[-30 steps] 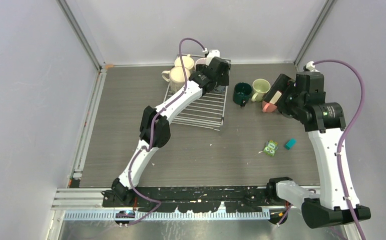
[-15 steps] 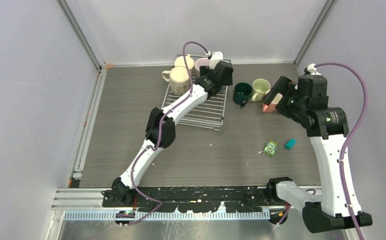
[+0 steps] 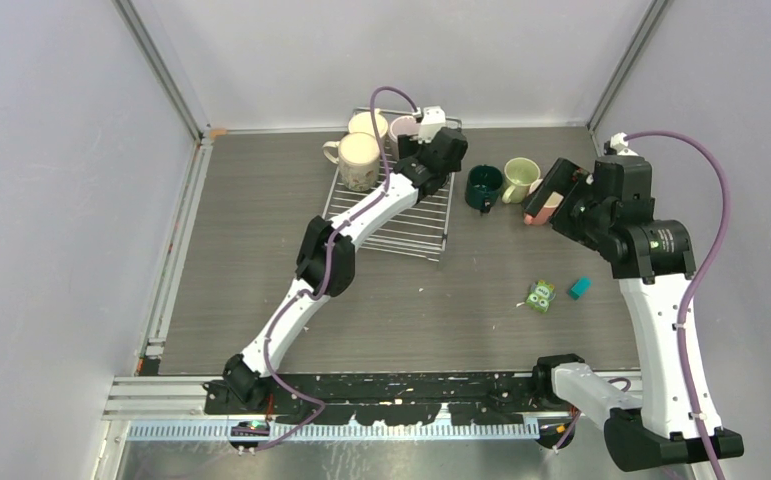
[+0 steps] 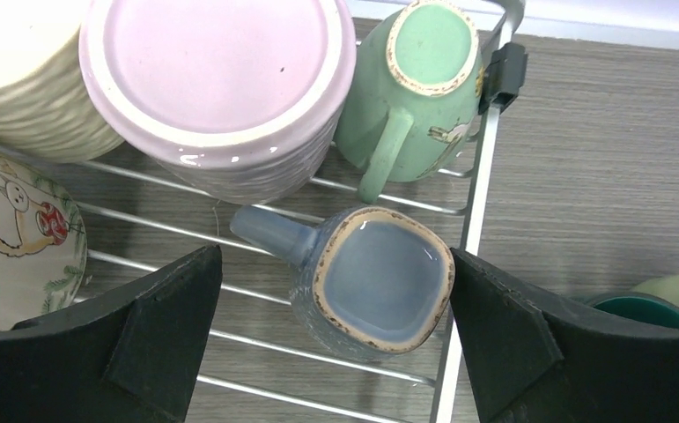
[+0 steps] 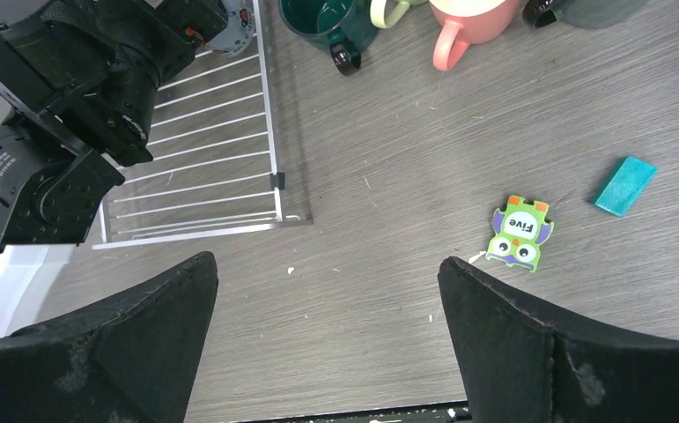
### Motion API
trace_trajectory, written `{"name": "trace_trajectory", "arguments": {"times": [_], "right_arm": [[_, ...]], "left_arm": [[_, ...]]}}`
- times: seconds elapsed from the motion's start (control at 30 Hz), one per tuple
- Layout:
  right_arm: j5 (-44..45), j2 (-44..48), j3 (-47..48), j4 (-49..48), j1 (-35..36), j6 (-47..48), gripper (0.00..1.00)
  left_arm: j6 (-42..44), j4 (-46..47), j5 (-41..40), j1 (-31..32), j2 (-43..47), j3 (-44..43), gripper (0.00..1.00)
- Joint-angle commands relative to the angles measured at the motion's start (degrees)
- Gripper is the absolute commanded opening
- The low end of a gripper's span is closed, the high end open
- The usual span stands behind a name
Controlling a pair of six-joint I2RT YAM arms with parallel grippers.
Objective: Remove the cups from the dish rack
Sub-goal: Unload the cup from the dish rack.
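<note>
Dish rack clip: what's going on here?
The left end effector hangs open over a blue-grey mug on the rack, nothing gripped yet. A mauve mug, a green mug and two cream mugs share the rack. The right end effector is open and empty above the table, where a teal mug and a pink mug already stand.

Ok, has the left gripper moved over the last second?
Yes. In the top view the left gripper has shifted slightly and turned a little over the dish rack.
</note>
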State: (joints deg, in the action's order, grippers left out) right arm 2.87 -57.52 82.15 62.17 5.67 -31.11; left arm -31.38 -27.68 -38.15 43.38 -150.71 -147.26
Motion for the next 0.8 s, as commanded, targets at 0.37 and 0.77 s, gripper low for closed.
{"name": "trace_trajectory", "arguments": {"times": [0.37, 0.77], "right_arm": [[-1.7, 0.3, -3.0, -4.3, 0.3, 0.0, 1.00], [-1.7, -0.3, -4.2, -5.1, 0.4, 0.2, 1.00]], "left_arm": [[3.1, 6.3, -1.5, -1.0, 12.3, 15.7, 0.75], [4.3, 3.9, 3.0, -2.9, 10.5, 11.8, 0.74]]}}
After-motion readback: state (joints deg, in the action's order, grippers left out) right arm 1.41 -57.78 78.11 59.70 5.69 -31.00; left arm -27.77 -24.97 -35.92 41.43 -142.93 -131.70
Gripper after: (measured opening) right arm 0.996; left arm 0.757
